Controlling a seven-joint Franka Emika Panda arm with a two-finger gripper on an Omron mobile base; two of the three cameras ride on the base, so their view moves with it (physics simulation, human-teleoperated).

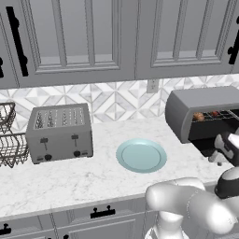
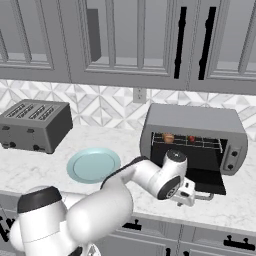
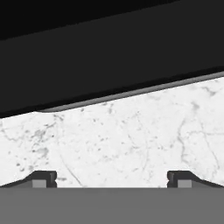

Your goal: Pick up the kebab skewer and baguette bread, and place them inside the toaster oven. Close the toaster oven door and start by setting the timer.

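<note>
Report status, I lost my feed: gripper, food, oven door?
Gripper open, empty, low by the door. Skewer and bread on the oven rack. Door down, nothing blocking.

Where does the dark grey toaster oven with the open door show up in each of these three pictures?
Left base view: the dark grey toaster oven sits at the right edge, on the marble counter.
Right base view: right of centre, its black glass door folded down.
Hand view: the door's dark inner face spans the top.
Shared landmark: the round teal plate, left of the oven in both base views.
</note>
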